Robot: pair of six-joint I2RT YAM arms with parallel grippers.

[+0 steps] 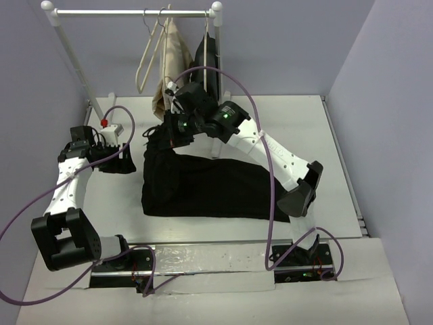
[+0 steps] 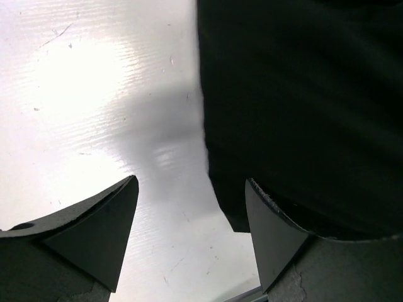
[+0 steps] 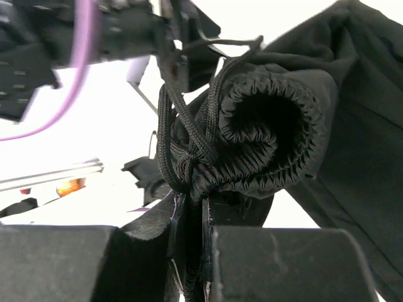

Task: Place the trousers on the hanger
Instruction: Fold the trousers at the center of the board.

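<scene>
The black trousers [image 1: 210, 189] lie flat across the table, their waist end lifted at the far left. My right gripper [image 1: 168, 133] is shut on that bunched elastic waistband and its drawstring, which fill the right wrist view [image 3: 271, 119] just above the closed gripper [image 3: 201, 211]. My left gripper [image 1: 128, 162] is open and empty, low over the table beside the trousers' left edge. In the left wrist view the gripper [image 2: 192, 189] frames bare table, with the trousers [image 2: 302, 94] under its right finger. The empty white hanger [image 1: 150, 51] hangs on the rail.
A white clothes rack [image 1: 135, 12] stands at the back with beige trousers [image 1: 172, 64] and a smaller black garment [image 1: 206, 57] hung beside the hanger. A small white box with a red part [image 1: 108, 125] is mounted on my left gripper. Walls close in on both sides.
</scene>
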